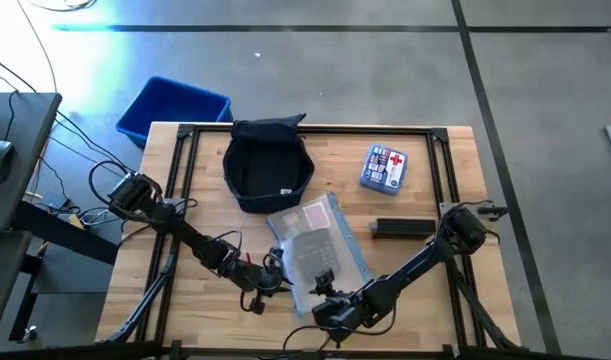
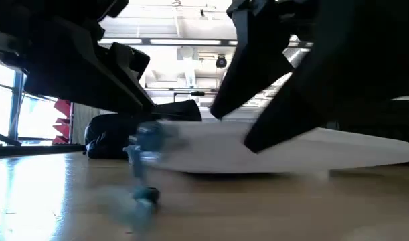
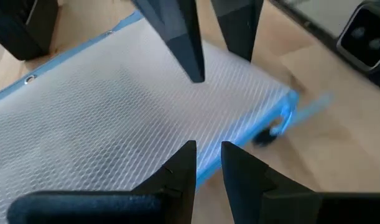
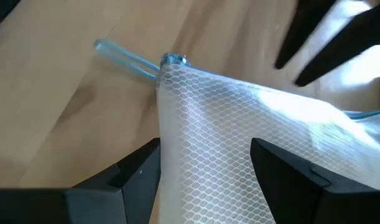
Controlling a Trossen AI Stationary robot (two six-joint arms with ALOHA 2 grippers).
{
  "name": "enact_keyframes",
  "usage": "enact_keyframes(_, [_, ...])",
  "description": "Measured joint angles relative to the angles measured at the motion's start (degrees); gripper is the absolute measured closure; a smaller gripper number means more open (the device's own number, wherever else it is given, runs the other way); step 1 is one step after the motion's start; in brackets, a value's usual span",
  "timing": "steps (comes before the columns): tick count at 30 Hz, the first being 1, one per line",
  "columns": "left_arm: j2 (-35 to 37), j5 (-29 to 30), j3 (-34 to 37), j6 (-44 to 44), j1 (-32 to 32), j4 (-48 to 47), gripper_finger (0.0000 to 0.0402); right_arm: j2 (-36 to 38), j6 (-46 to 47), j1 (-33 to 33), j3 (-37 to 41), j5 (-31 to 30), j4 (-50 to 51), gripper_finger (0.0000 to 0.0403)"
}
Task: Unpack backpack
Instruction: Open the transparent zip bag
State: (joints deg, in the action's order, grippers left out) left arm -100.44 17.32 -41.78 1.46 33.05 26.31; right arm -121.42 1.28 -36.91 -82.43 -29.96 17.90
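1. The backpack (image 1: 269, 165) sits in the upper middle of the high view, on the table (image 1: 425, 300), mouth open upward, dark lining showing. In the low view it is a dark slumped mound at mid-left (image 2: 117, 137). Both grippers are well apart from it.
2. Handling, judged: soft, floppy fabric, light, walls likely to fold in if pushed. Not fragile. Best hold looks like the rim of the opening or the zipper edge; a pinch on a side wall would only bunch the cloth.
3. Just below the backpack in the high view lies a clear mesh zip pouch (image 1: 318, 250) with a blue zipper edge, flat on the wood. Its blue pull tab (image 4: 124, 55) sticks out from 1 corner.
4. Left gripper (image 1: 275, 272), lower centre-left of the high view: fingers nearly together, only a narrow gap showing in the left wrist view, at the pouch's blue edge (image 3: 208, 163). Whether they pinch that edge I cannot tell.
5. Right gripper (image 1: 323, 285), lower centre: fingers spread, straddling the pouch corner in the right wrist view (image 4: 205, 165); contact not confirmed.
6. Further out: first-aid kit (image 1: 384, 167) at upper right, a long black case (image 1: 403, 228) right of the pouch, blue bin (image 1: 173, 108) off the table's upper left corner.
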Motion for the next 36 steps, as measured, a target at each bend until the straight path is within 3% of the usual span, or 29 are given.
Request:
enact_keyframes(5, [0.0, 2.2, -1.0, 1.2, 1.0, 2.2, 0.0346, -2.5, 2.1, -0.5, 0.0, -10.2, -8.0, 0.0171])
enact_keyframes(10, [0.3, 4.8, -3.7, 4.5, 3.1, -2.8, 0.0346, -3.8, 15.0, -0.7, 0.0, -24.0, -10.8, 0.0171])
enact_keyframes(15, [0.4, 15.8, -10.4, 10.7, 7.3, -21.5, 0.0346, -3.9, 22.8, -1.6, 0.0, -20.0, -4.8, 0.0171])
enact_keyframes(18, [0.4, 20.4, -14.2, 19.0, 9.3, -33.8, 0.0346, -4.0, 27.0, -2.8, 0.0, -19.7, -0.8, 0.0171])
enact_keyframes(21, [0.5, 15.2, -15.0, 27.5, 9.5, -38.7, 0.0346, -4.0, 28.3, -4.1, 0.0, -20.9, 0.7, 0.0172])
enact_keyframes(24, [-2.2, 8.7, -15.0, 29.8, 8.8, -36.8, 0.0346, -3.9, 27.2, -4.8, 0.0, -21.7, 0.7, 0.0179])
enact_keyframes(31, [-11.3, 8.2, -14.9, 27.4, 7.0, -20.7, 0.0346, -4.1, 11.9, -5.1, 0.0, -15.0, -4.1, 0.0191])
enact_keyframes(36, [-11.8, 6.3, -16.4, 26.4, 4.2, -18.3, 0.0346, -6.1, 2.6, -3.8, 0.0, -14.6, -7.8, 0.0192])
